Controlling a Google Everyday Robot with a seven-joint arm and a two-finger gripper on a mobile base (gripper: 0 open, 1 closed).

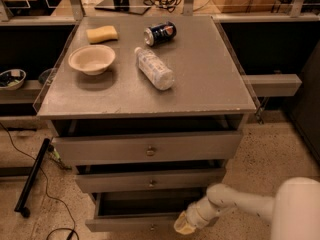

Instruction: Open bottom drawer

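Gripper (184,226) sits at the bottom drawer (125,225), right of centre; grip state unclear.

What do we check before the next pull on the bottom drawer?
1. Bottom drawer free to slide: ok, it is partly open and its inside shows.
2. Gripper at the drawer front: ok, low on the right part of the front.
3. Gripper's hold on the front: cannot tell.
4. Cable out of the drawer's path: ok, it lies on the floor to the left.
5. Bottle and can safe from a jolt: ok for now. Both lie on their sides, well back from the front edge, but might roll.
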